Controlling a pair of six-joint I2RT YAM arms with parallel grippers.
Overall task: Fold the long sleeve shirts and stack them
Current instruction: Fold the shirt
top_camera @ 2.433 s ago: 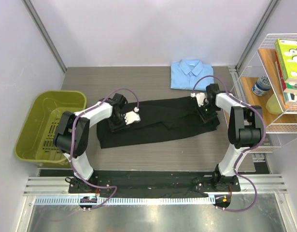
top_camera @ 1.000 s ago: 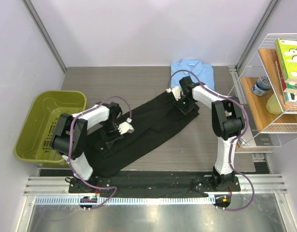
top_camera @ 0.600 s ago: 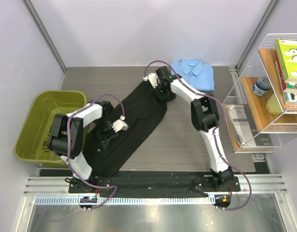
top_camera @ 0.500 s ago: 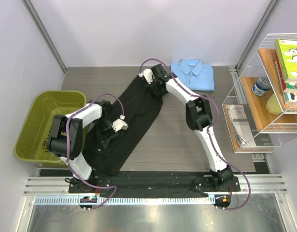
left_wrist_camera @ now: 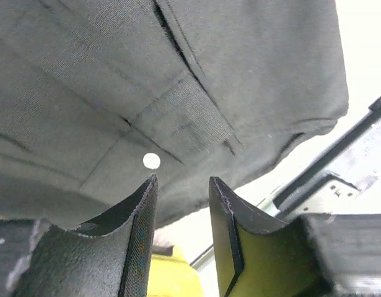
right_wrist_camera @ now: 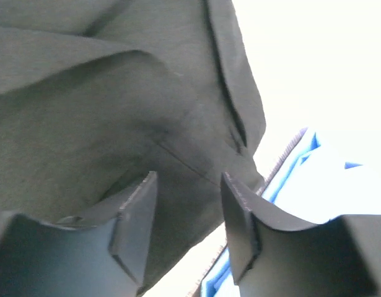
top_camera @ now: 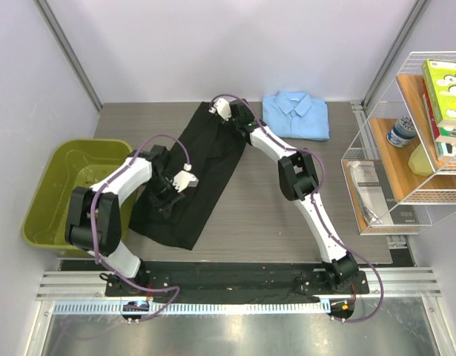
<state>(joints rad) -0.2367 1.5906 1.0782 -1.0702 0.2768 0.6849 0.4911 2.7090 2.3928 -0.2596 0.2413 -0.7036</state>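
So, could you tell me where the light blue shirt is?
Top view: the light blue shirt lies folded at the far edge of the table, right of the black shirt.

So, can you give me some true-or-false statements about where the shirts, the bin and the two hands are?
1. The black shirt lies inside the green bin. False: it lies on the table, beside the bin.
2. The light blue shirt sits folded near the table's far edge. True.
3. The blue shirt is stacked on the black one. False: they lie apart.
4. The left hand and the right hand are both at the black shirt. True.
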